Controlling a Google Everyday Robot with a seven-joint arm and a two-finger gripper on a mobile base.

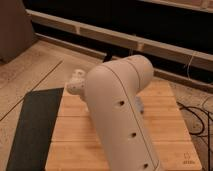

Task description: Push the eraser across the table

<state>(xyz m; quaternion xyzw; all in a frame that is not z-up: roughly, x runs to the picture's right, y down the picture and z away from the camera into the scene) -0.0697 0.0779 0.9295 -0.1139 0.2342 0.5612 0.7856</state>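
I see warm, dim indoor light, brightest on the arm's cream shell (122,107), which shows a soft sheen along its upper curve. The table (172,127) glows evenly amber; the background wall falls into deep shadow. Everything looks soft and blurred.

Gripper, eraser hidden behind arm (120,110)

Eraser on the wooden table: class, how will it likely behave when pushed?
The eraser, a low block showing beside the arm, will probably slide, not roll or tip. The smooth table may offer little drag. The shut pincer is hidden behind the arm.
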